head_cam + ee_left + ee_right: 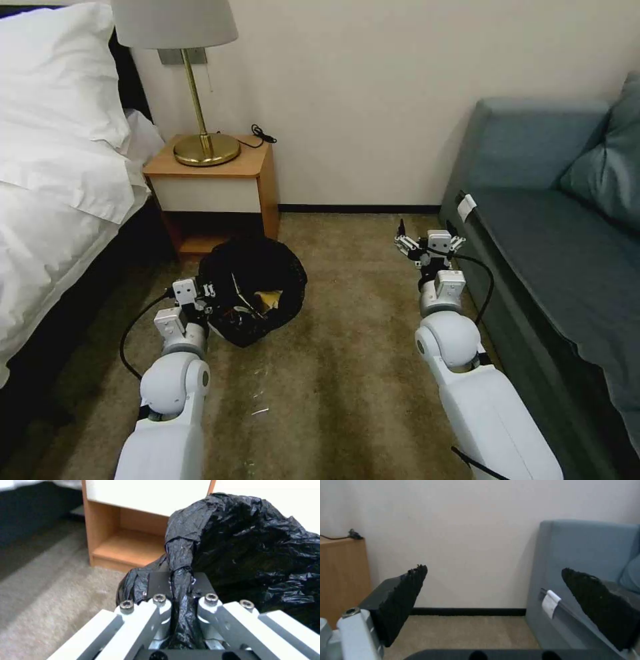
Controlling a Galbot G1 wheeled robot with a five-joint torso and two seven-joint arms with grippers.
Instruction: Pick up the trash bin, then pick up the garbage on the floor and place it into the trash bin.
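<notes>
The trash bin (257, 267), wrapped in its crinkly black bag (246, 542), sits on the carpet in front of the nightstand, its mouth tilted toward me. My left gripper (212, 291) is shut on the bag-covered rim at the bin's near left side, and a fold of black plastic is pinched between its fingers (159, 599). Garbage lies inside the bin, including a tan crumpled piece (270, 299). My right gripper (427, 241) hangs open over the carpet beside the sofa, with nothing between its black pads (403, 597).
A wooden nightstand (223, 177) with a brass lamp (205, 148) stands against the wall just behind the bin. The bed (53, 173) is on the left and the blue-grey sofa (553, 227) on the right. A small white scrap (260, 411) lies on the carpet between my arms.
</notes>
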